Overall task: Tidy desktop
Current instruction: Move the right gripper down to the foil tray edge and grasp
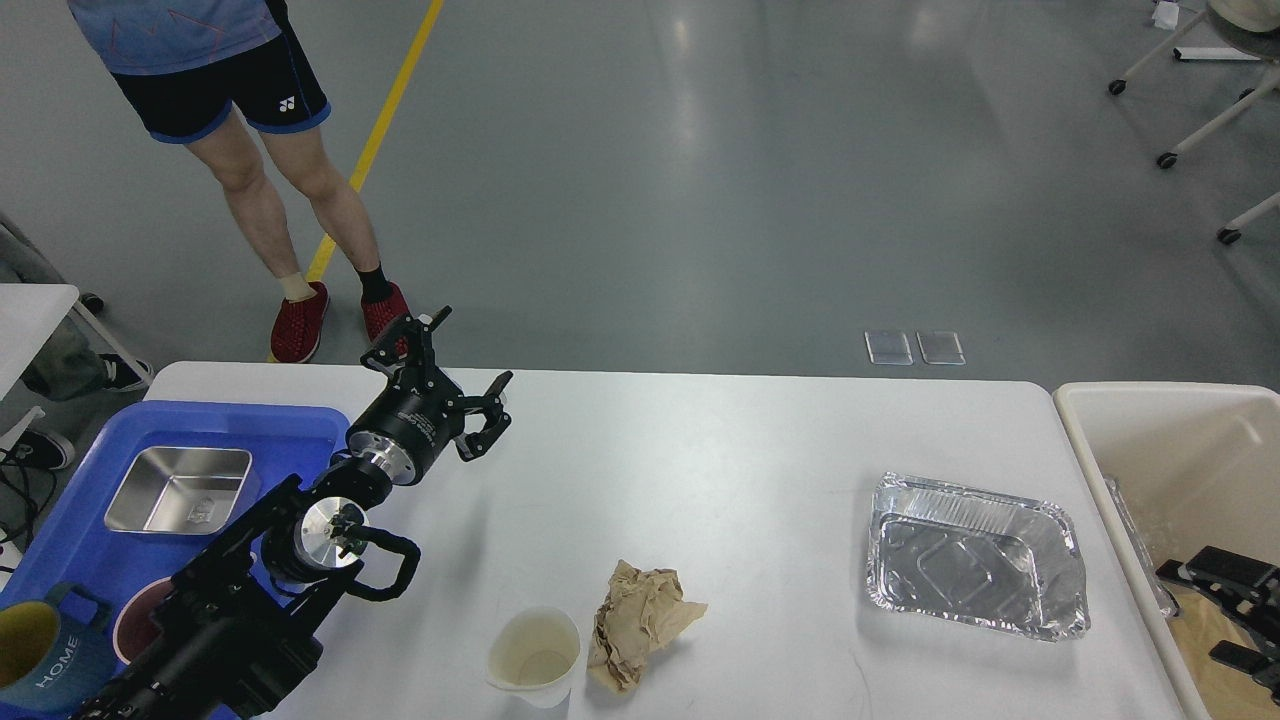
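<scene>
The desktop (700, 470) is a wide white tabletop. On it lie an empty foil tray (975, 570) at the right, a crumpled brown paper (640, 620) and a paper cup (535, 655) near the front edge. My left gripper (475, 347) is open and empty, above the table's far left part, next to the blue tray. My right gripper (1190, 612) is open and empty at the lower right, over the beige bin, partly cut off by the view's edge.
A blue tray (60, 560) at the left holds a steel container (180, 490), a pink cup (135, 620) and a "HOME" mug (40, 660). A beige bin (1150, 420) stands at the table's right end. A person (250, 150) stands behind the far left corner.
</scene>
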